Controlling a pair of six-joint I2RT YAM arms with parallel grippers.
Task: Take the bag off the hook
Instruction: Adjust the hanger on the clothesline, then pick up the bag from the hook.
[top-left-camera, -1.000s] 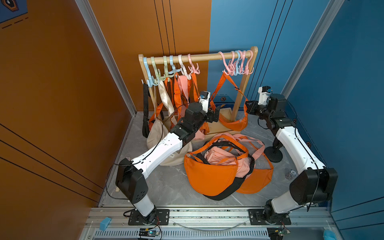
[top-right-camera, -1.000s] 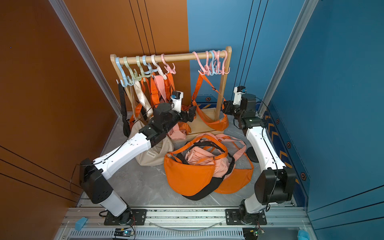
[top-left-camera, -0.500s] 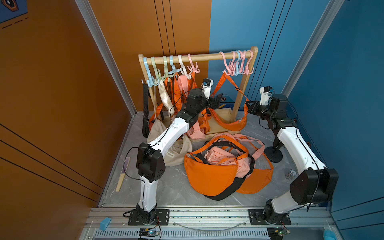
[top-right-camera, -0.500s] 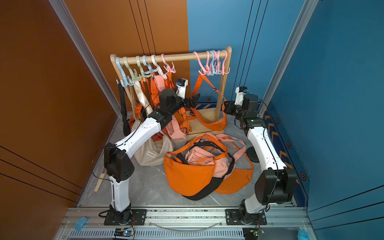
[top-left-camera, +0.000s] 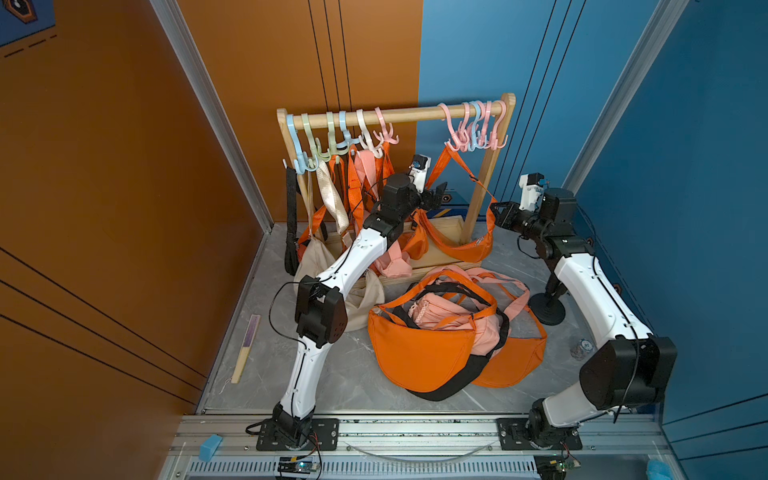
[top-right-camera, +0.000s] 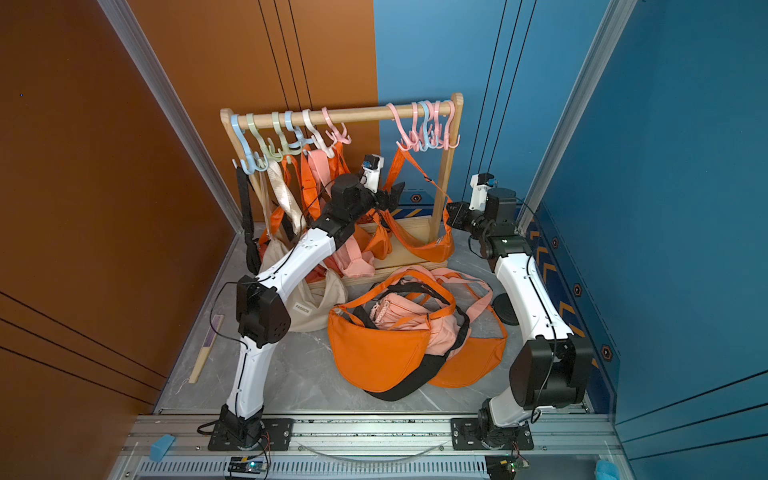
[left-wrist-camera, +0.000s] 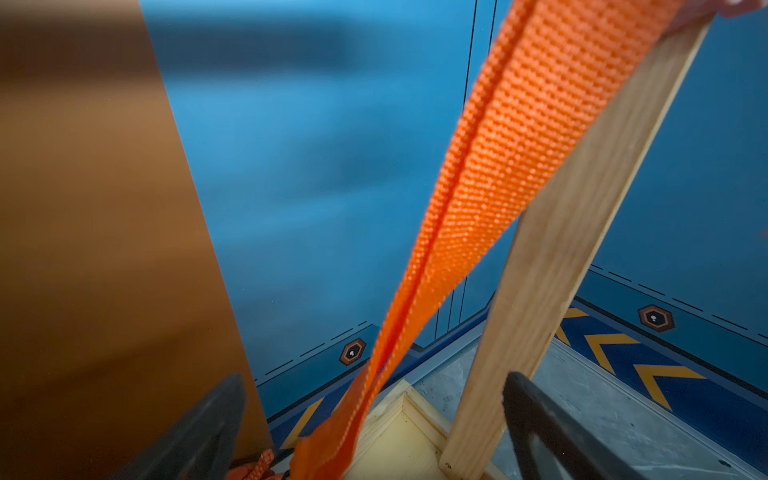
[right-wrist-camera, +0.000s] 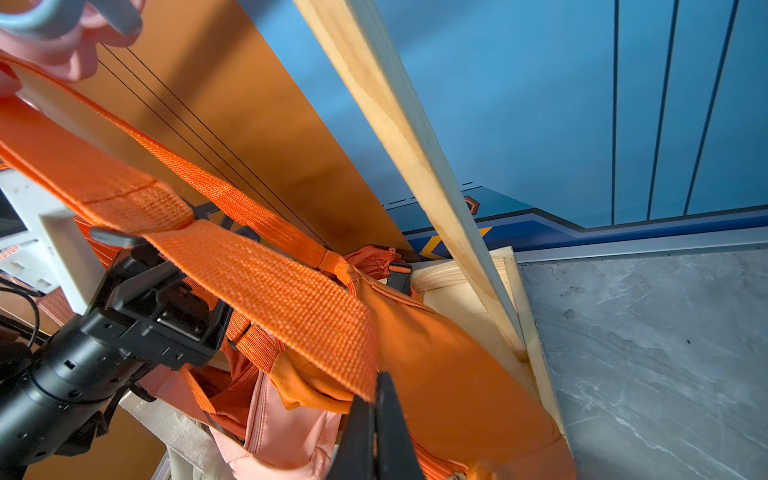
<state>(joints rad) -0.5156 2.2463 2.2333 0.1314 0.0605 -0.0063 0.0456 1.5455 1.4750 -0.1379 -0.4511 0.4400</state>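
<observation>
Bag orange, crescent shape, woven orange strap with black buckle, hangs from pink hook at right end of wooden rack, upper centre of frame in both top views, body low over the rack base. Left claw released, jaws wide either side of strap, apart from it in left wrist view. Right claw clenched, tips against strap near bag's right end, cannot tell if strap is pinched. Counts: 1 rack, 2 claws, 6 hooks in left cluster, 5 in right cluster, at least 4 piled bags on tabletop mid-frame, 2 orange, 1 pink, 1 black
</observation>
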